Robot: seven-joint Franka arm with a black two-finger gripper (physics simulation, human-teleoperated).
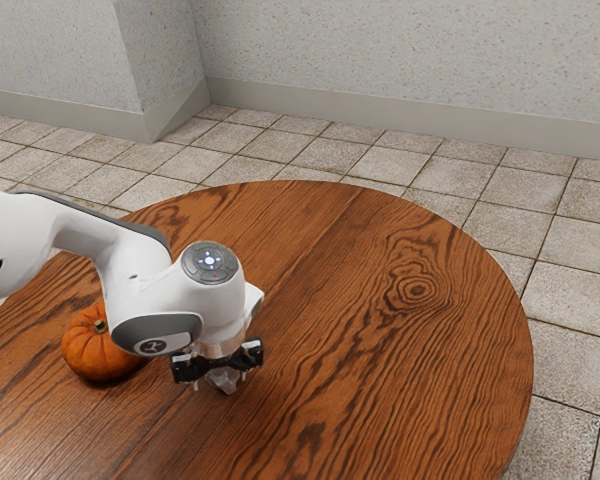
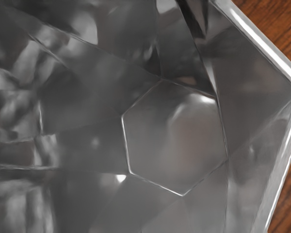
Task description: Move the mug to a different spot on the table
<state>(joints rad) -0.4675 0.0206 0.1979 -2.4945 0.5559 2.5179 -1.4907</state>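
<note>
Under the gripper (image 1: 218, 374), the mug (image 2: 174, 141) stands upright, mouth up.

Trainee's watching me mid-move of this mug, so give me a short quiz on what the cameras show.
1. True or false: the pumpkin sits at the exterior view's right of the claw.
2. In the wrist view, the mug has an inner bottom that is: A round, B hexagonal, C square.
3. Fill in: the floor around the table is covered in ____.
Key: 1 false, it sits at the claw's left there; 2 B; 3 tiles.
</note>
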